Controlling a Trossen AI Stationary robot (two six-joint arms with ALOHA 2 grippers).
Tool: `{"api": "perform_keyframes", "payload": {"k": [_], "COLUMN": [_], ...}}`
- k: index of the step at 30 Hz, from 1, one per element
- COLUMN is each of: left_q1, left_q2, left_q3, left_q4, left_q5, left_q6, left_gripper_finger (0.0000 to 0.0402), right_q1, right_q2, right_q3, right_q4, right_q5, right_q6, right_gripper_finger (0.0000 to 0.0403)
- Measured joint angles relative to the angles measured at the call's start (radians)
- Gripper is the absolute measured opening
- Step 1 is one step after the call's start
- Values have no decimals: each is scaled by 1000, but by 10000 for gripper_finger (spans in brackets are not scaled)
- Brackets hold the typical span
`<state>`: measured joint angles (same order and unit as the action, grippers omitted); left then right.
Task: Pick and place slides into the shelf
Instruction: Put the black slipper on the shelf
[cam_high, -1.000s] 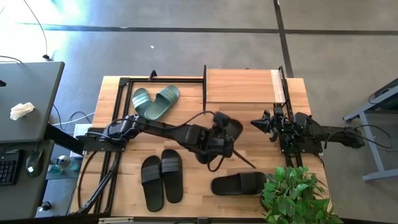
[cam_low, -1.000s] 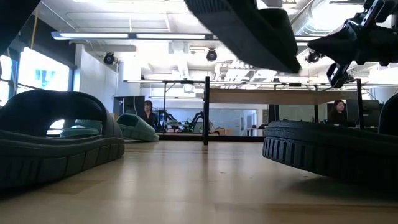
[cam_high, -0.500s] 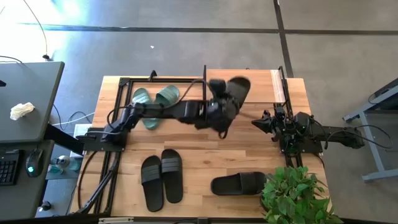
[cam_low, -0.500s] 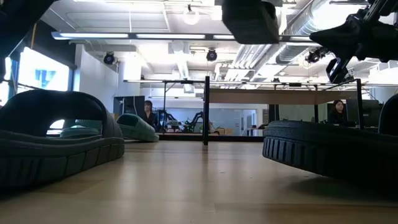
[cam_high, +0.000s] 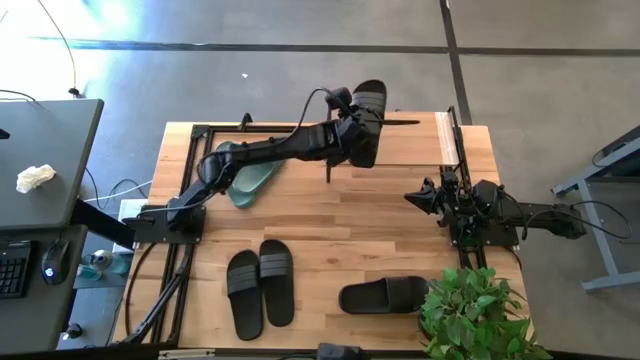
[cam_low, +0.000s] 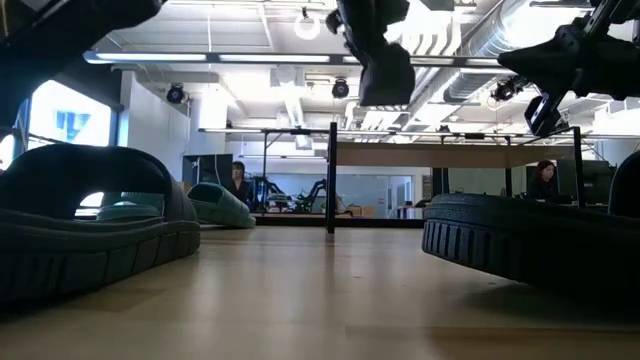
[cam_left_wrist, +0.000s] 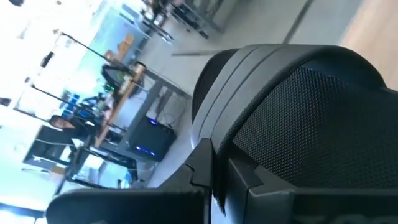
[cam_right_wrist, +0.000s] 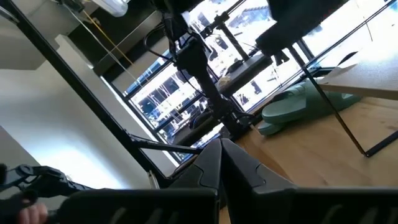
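My left gripper (cam_high: 352, 135) is shut on a black slide (cam_high: 368, 112), held in the air over the left part of the shelf's wooden top board (cam_high: 410, 140). The low view shows this slide (cam_low: 385, 70) high above the table. Part-hidden by the left arm, the sage-green pair (cam_high: 250, 180) lies flat at the far left. A black pair (cam_high: 260, 285) lies sole-down near the front, and a single black slide (cam_high: 385, 295) lies to its right. My right gripper (cam_high: 415, 197) waits shut at the table's right side, touching nothing. My left gripper pinches the black slide between its two fingers (cam_left_wrist: 214, 177), at an edge (cam_left_wrist: 249, 155) beside a dotted surface; which part that is I cannot tell. The fingers come nearly level from the table's left. The slide is lifted clear, its length toward the far edge.
An open black metal frame (cam_high: 190, 150) stands along the table's left side, around the green pair. A potted plant (cam_high: 470, 310) fills the near right corner. A grey desk (cam_high: 45, 170) stands beside the table on the left. Bare wood lies in the table's middle.
My left gripper has swung from the table's middle toward the far edge with the black slide, staying shut on it. The wrist has rolled, so the slide has turned from slanting across the table to pointing at the far edge, now over the shelf's board.
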<state>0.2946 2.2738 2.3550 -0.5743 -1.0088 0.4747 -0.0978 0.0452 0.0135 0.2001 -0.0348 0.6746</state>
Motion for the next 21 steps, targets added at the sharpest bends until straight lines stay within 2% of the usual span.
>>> {"api": "perform_keyframes", "payload": {"k": [10,15,21], "left_q1": [14,13,26], "left_q2": [102,119,117], "left_q3": [0,0,0], "left_q4": [-13,-47,-76], "left_q5": [-31,-67,-49], "left_q6": [-79,-119,-179], "left_gripper_finger": [0,0,0], "right_q1": [0,0,0], "right_q2": [0,0,0], "right_q3": [0,0,0], "right_q4": [-9,-10,-23], "right_q5": [0,0,0], "right_q6": [-1,-1,-1], "right_gripper_finger": [0,0,0]}}
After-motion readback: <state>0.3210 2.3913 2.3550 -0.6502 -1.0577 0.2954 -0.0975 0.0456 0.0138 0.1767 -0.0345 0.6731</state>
